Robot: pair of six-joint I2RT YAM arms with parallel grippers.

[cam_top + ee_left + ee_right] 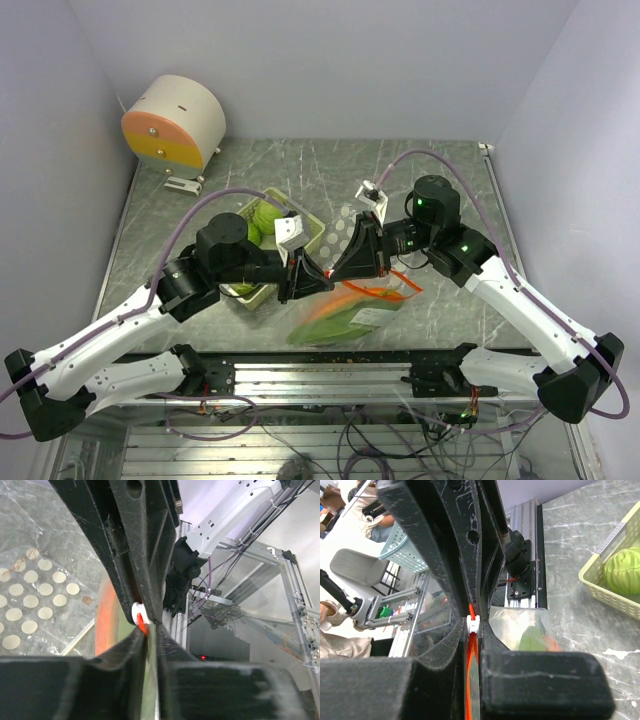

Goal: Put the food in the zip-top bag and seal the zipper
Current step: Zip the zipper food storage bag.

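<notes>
The zip-top bag (pixel 345 312) lies near the table's front edge. Inside it are an orange carrot (pixel 352 297) and its green leaves (pixel 325 325). Both grippers meet at the bag's raised orange zipper edge. My left gripper (pixel 318 278) (pixel 151 642) has its jaws close together on the bag's film. My right gripper (pixel 342 268) (pixel 474 645) is shut on the orange zipper strip (pixel 471 680). The white slider (pixel 474 624) (pixel 138 615) sits between the two sets of fingertips. Bumpy green balls (pixel 263 218) (pixel 624 571) rest in the basket.
The pale-green basket (pixel 312 222) (pixel 600 587) stands left of centre, behind my left arm. A clear sheet with pale dots (pixel 340 232) (pixel 30 600) lies behind the grippers. A round white, orange and yellow drum (pixel 175 125) sits at the back left. The metal frame rail (pixel 330 375) runs along the near edge.
</notes>
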